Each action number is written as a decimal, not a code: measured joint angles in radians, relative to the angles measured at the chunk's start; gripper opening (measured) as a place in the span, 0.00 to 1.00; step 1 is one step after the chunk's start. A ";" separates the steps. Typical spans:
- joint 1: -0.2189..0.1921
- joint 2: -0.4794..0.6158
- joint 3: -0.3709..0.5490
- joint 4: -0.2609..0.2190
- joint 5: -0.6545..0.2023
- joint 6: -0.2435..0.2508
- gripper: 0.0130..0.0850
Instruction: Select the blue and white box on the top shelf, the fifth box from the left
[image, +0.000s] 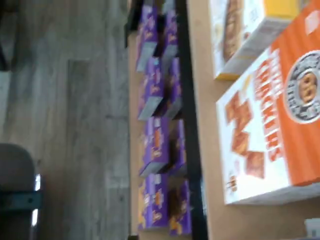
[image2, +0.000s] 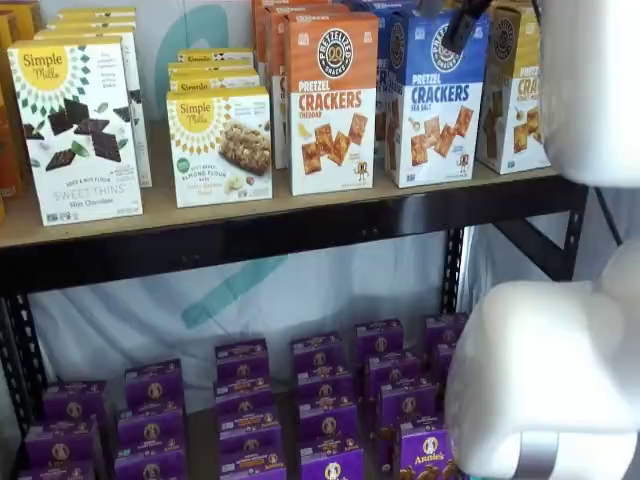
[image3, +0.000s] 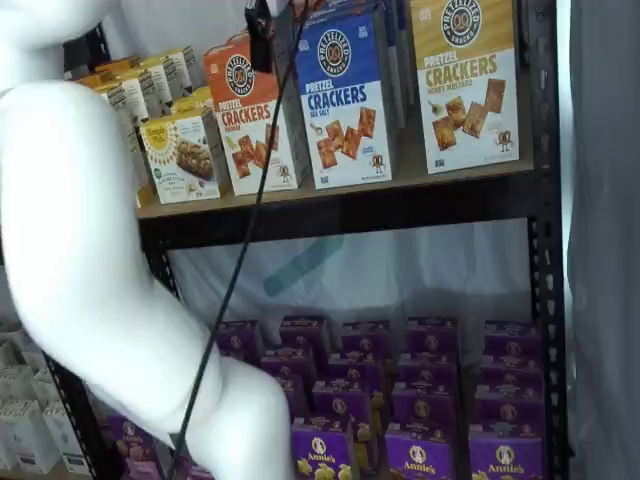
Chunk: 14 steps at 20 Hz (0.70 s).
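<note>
The blue and white box (image2: 437, 100) (image3: 345, 100) stands upright at the front of the top shelf (image2: 250, 215) (image3: 330, 195), between an orange Cheddar cracker box (image2: 332, 105) (image3: 250, 115) and a yellow-topped one (image2: 515, 95) (image3: 465, 80). Only a black finger of my gripper (image2: 462, 28) (image3: 260, 38) shows in both shelf views, hanging from the upper edge in front of the boxes with a cable beside it. It holds no box; its jaws stand wide apart. The wrist view shows the orange box (image: 270, 125), not the blue one.
Simple Mills boxes (image2: 75, 130) (image2: 220, 145) fill the shelf's left part. Several purple Annie's boxes (image2: 320, 400) (image3: 420, 400) (image: 155, 140) sit on the lower level. My white arm (image2: 540, 380) (image3: 90, 250) covers part of each shelf view. A black upright (image3: 545, 250) bounds the right side.
</note>
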<state>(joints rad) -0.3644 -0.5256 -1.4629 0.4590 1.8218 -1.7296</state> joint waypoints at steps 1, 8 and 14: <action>-0.003 0.006 -0.008 0.009 -0.004 0.002 1.00; -0.010 0.057 -0.068 0.047 -0.052 0.015 1.00; 0.009 0.141 -0.141 0.027 -0.078 0.017 1.00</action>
<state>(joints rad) -0.3553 -0.3850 -1.6037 0.4862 1.7443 -1.7128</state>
